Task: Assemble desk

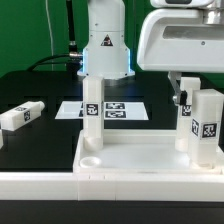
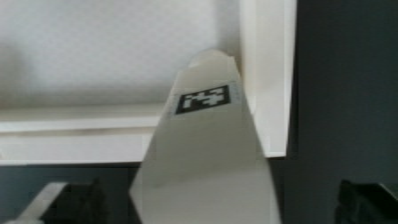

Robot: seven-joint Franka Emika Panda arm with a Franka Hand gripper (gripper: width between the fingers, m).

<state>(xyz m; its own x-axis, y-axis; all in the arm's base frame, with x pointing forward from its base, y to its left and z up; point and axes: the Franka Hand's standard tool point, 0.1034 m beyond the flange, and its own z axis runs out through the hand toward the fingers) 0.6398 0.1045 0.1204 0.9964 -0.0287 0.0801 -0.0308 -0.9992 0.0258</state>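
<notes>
The white desk top (image 1: 60,175) lies in the foreground with its rim up. One white leg (image 1: 92,115) stands in its far corner on the exterior view's left. Two tagged legs stand at the right corner, one (image 1: 207,128) nearer the camera and one (image 1: 184,122) right behind it. My gripper (image 1: 186,98) hangs over the nearer one. In the wrist view that leg (image 2: 210,150) stands between my fingers (image 2: 54,203), with a gap on each side. The jaws are open. Behind it is the desk top's rim (image 2: 267,60).
A fourth white leg (image 1: 20,115) lies loose on the black table at the exterior view's left. The marker board (image 1: 118,109) lies flat behind the desk top. The arm's base (image 1: 105,50) stands at the back.
</notes>
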